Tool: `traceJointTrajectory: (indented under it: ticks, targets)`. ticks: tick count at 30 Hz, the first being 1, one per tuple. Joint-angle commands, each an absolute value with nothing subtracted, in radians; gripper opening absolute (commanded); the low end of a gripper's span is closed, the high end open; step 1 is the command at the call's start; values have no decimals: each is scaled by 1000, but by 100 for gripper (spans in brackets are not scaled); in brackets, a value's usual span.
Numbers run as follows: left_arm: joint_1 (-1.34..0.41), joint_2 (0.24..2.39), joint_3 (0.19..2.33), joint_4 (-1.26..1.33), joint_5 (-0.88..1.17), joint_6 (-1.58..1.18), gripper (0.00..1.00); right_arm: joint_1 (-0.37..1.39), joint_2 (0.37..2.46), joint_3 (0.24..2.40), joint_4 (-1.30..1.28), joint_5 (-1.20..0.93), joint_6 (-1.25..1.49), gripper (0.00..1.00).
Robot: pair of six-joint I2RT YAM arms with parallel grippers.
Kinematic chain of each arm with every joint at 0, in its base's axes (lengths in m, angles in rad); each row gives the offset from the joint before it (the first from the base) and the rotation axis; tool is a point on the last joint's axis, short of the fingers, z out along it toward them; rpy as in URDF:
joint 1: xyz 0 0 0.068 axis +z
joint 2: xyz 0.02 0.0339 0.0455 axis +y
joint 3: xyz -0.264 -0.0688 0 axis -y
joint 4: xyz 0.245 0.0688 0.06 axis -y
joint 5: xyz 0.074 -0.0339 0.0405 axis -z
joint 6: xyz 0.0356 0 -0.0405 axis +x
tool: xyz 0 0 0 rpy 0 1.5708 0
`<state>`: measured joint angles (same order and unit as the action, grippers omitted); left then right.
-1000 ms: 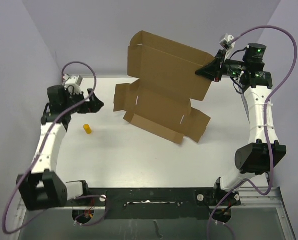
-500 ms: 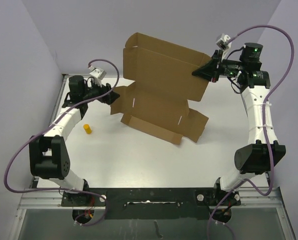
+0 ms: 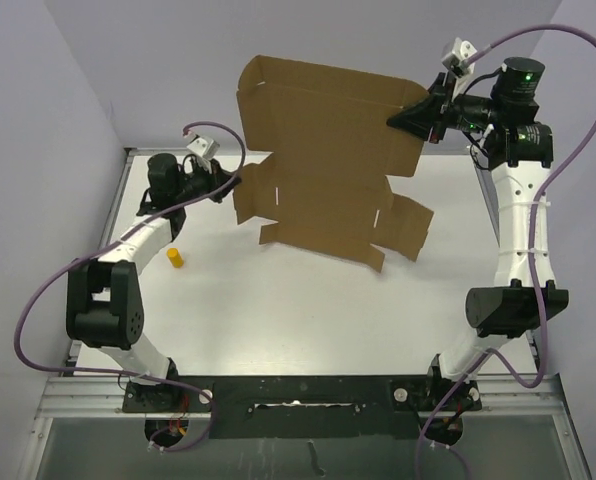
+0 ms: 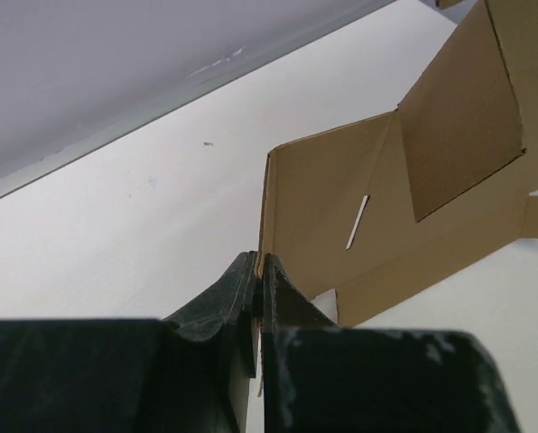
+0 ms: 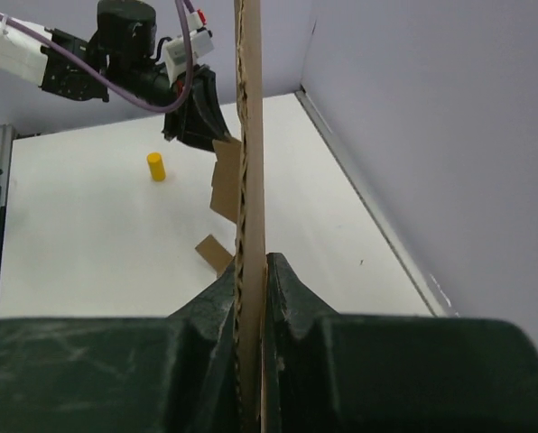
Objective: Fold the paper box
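The paper box (image 3: 323, 150) is an unfolded brown cardboard sheet with flaps and slots, held up off the table between both arms. My left gripper (image 3: 230, 180) is shut on the edge of its left flap (image 4: 319, 212); in the left wrist view the jaws pinch the cardboard edge at the left gripper (image 4: 260, 262). My right gripper (image 3: 403, 118) is shut on the sheet's upper right corner. In the right wrist view the paper box (image 5: 249, 135) runs edge-on straight up between the jaws of the right gripper (image 5: 251, 262).
A small yellow cylinder (image 3: 176, 259) stands on the white table (image 3: 278, 320) at the left, below the left arm; the same yellow cylinder (image 5: 156, 166) shows in the right wrist view. Lilac walls (image 3: 38, 120) close in the table on the left, back and right.
My left gripper has reached the box's left flap and shut on it. The right gripper has lifted the sheet higher, so it now hangs more upright off the table.
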<state>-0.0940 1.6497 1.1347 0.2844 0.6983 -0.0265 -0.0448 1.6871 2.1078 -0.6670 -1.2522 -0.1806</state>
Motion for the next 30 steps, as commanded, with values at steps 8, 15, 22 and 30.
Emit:
traceJointTrajectory:
  ticks: [8,15,22,30]
  targets:
    - [-227,1560,846,749,412,5,0,-35,1677,2061,-656,-1267,-279,0]
    - [-234,1567,703,859,338,22,0,-33,1634,1902,-736,-1215,-334,0]
    - [-235,1544,612,923,329,12,0,-45,1637,1848,-749,-1176,-237,0]
    - [-236,1527,624,917,396,26,0,-134,1741,1898,-612,-1247,40,0]
